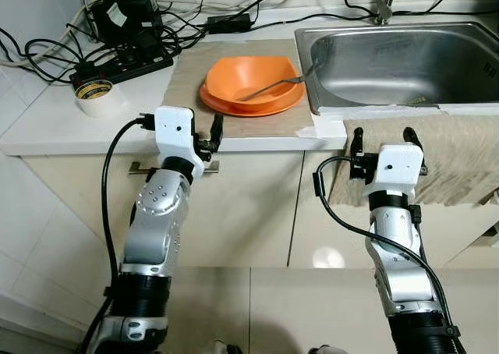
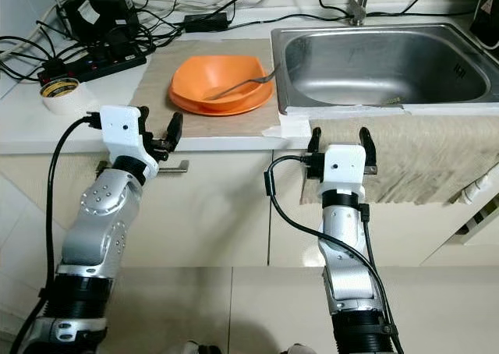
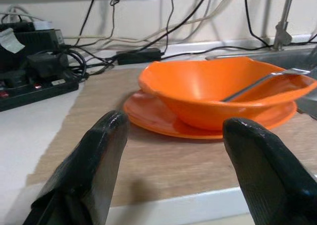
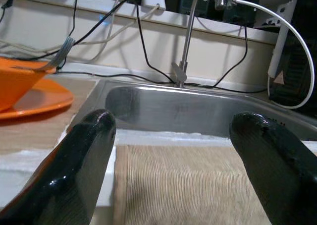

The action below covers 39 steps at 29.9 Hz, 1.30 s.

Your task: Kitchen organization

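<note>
While our left gripper [image 1: 206, 132] and right gripper [image 1: 383, 139] hang spread and empty at the white counter edge [image 1: 156, 142], the orange plastic bowl [image 1: 253, 79] sits upper centre beside the steel sink [image 1: 405, 54].

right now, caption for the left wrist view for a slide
Open left claw facing orange bowl with fork.

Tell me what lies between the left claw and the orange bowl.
Only bare mat: the left wrist view shows nothing else between the open left claw and the bowl, which sits on a plate.
</note>
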Tool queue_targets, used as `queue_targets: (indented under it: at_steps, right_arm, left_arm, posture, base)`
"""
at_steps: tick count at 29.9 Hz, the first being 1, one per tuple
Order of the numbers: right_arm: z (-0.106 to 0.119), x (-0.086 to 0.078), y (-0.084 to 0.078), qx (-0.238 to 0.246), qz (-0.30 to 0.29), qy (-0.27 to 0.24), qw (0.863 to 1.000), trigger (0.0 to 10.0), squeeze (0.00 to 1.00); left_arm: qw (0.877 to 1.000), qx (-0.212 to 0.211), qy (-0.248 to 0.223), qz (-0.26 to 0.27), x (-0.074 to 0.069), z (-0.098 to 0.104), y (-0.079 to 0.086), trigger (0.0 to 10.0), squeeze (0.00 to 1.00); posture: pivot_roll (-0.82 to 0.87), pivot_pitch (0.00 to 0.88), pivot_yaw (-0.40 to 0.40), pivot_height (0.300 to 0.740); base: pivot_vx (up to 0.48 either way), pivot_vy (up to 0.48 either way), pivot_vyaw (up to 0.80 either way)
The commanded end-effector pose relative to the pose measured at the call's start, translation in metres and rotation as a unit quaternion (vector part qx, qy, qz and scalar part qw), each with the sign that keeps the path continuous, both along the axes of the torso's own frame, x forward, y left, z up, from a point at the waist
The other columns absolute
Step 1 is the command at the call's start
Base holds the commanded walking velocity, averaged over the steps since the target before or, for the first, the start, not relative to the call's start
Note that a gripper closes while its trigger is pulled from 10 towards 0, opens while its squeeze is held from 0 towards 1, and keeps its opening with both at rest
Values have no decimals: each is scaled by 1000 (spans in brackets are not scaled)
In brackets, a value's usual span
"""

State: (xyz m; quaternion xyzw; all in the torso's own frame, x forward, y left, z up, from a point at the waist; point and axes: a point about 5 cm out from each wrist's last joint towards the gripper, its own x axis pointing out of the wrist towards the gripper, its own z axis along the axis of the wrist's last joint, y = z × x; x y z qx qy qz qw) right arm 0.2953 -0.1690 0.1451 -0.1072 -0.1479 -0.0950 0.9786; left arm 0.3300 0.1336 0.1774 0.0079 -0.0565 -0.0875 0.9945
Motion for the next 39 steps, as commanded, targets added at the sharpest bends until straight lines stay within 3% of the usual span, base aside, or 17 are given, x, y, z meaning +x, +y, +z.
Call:
queue_targets:
  at_steps: [1, 8, 16, 23, 39]
  right_arm:
    - [4, 4, -3, 7, 0, 2, 1000, 10000, 0]
    - [17, 9, -7, -7, 22, -1, 1000, 10000, 0]
    - [17, 8, -6, 2, 25, 4, 1000, 10000, 0]
    - [9, 6, 2, 9, 27, 13, 1000, 10000, 0]
    - [1, 5, 4, 9, 24, 21, 999, 10000, 0]
  left_arm:
    - [1000, 0, 11, -1, 4, 2, 5, 10000, 0]
    - [1000, 4, 21, -18, 4, 5, 2, 10000, 0]
    - [1000, -11, -11, -20, 7, 23, 1, 10000, 0]
    - [998, -17, -45, -29, 5, 40, -7, 10000, 0]
    - [996, -23, -58, -62, 1, 48, -26, 10000, 0]
  posture:
    - [-61, 0, 100, 736]
    - [-68, 0, 104, 736]
    - [-69, 0, 105, 736]
    - [-67, 0, 107, 736]
    - [-70, 0, 121, 736]
  base:
    - [0, 0, 0]
    - [0, 0, 0]
    - [34, 0, 0]
    - [423, 0, 0]
    - [469, 0, 0]
